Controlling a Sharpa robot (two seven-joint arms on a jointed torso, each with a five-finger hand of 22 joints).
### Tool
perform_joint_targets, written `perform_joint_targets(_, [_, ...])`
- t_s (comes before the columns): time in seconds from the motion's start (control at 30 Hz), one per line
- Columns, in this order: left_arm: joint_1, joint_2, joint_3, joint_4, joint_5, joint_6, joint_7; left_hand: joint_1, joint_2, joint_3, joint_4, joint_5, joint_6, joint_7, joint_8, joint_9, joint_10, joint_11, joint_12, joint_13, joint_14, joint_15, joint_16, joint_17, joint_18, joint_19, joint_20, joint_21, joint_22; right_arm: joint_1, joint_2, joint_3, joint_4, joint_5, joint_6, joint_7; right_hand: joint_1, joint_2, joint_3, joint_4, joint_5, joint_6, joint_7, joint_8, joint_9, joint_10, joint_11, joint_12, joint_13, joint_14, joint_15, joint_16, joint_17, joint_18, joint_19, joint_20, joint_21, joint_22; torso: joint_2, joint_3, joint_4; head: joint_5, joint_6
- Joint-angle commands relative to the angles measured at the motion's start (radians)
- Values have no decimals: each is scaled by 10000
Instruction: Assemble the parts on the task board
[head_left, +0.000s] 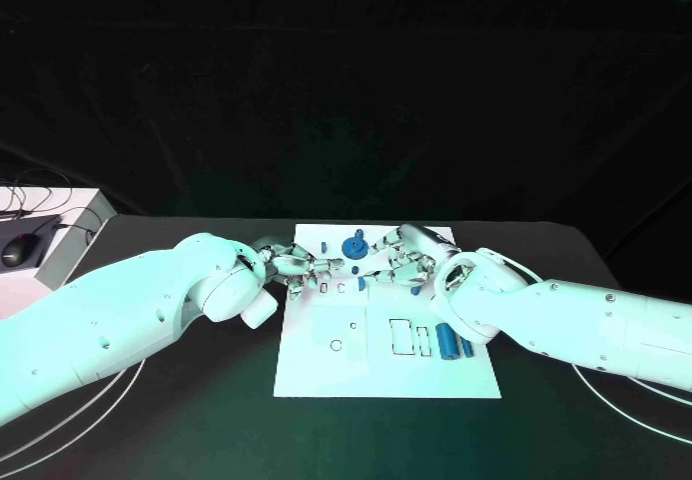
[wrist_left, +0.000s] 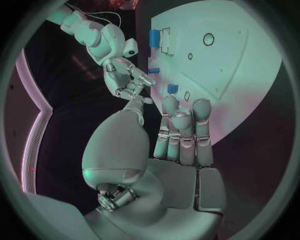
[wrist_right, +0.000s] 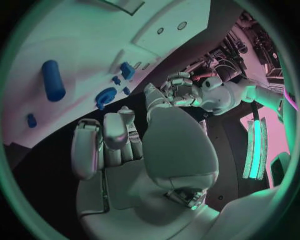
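Silver robot hands (head_left: 296, 268) (head_left: 404, 265) empty, fingers apart

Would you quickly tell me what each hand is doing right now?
Left hand: open, holding nothing, fingers over the board.
Right hand: open, holding nothing.

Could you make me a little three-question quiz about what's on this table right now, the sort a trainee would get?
1. True or false: the task board is a white plate lying on a black table.
2. Which part lies by the board's right edge, near the right arm? A) a blue cylinder B) a red ball C) a yellow ring
3. Fill in: the left hand and the right hand meet over the board's ____ end, far from the robot.

Key
1. True.
2. A: the blue cylinder lies there.
3. Far. Both hands hover close together there, near a round blue part.
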Motion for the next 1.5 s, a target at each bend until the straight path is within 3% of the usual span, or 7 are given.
perform_joint_targets(0.03, [53,121,9,-199,-34,527,-163,-5,108,-278,2,-38,-127,11,80,29,-63,7,57,-13,-48,-2,-43,-46,72,-27,34,-48,-14,128,-358,33,192,1630,-495,1493,-77,345,-129,-519,468,241,-45,155,34,-130,-106,45,-15,-19,-44,-67,-40,78,850,-30,-131,2033,-6,56,-86,42,56])
perform_joint_targets(0.17, [217,419,7,-640,-99,839,-329,54,188,-438,3,-46,-263,53,113,-53,-65,24,92,-39,-58,16,-20,-67,76,-19,40,-79,35,372,-915,66,359,2744,-480,2135,-399,731,-344,-1086,656,542,-223,605,149,-109,-225,121,-6,-8,-131,-195,-125,72,851,-125,-249,2011,-4,129,-167,50,81])
perform_joint_targets(0.37, [463,975,2,-1272,-396,1497,-804,296,494,-686,-44,-62,-204,185,-206,-1367,-26,87,36,-164,-95,62,-55,-190,120,-13,101,-189,69,635,-1471,99,379,3891,-468,2656,-769,1013,-676,-1295,919,505,-351,1093,816,-1,-325,190,47,10,-204,-252,-81,28,870,-227,-196,2030,15,238,-265,108,105])
perform_joint_targets(0.73, [957,1829,-149,-2132,-1104,2999,-1997,20,849,-1313,-47,-160,-192,57,279,-1202,69,-6,231,0,126,-8,434,240,74,279,48,142,670,873,-1859,157,96,4624,-596,2896,-977,1073,-841,-1414,1439,361,-409,1150,1884,70,-351,172,119,39,-233,-281,23,10,874,-256,-150,2041,65,384,-332,175,55])
perform_joint_targets(0.97, [1255,2287,-352,-2506,-1574,3179,-2170,176,855,-838,-113,-29,-206,-142,910,-57,287,-146,256,-62,333,-127,765,603,20,532,-12,366,1117,976,-1889,173,-112,4759,-681,2884,-1076,1060,-856,-1402,1510,334,-419,1036,2352,73,-355,115,135,48,-237,-312,51,12,871,-257,-159,2038,75,396,-357,171,-12])
perform_joint_targets(1.1, [1374,2483,-450,-2709,-1723,3239,-2185,-98,351,243,-15,-29,-209,-291,1197,1156,361,-242,262,-97,426,-204,857,791,-17,669,-58,464,1354,1015,-1889,179,-191,4811,-715,2854,-1099,1049,-857,-1390,1556,335,-416,1013,2392,74,-352,108,137,46,-236,-317,54,12,873,-258,-158,2038,82,387,-359,171,-23])
perform_joint_targets(1.5, [1474,2995,-600,-3391,-1897,3214,-2087,-475,-207,2323,-49,-32,-10,-415,908,2490,423,-315,275,-39,499,-265,898,1033,-68,789,-113,463,1681,1064,-1786,196,-335,4832,-719,2710,-1113,1039,-844,-1398,1709,320,-403,933,2457,72,-346,86,141,49,-233,-319,67,11,874,-257,-152,2040,78,364,-354,59,-56])
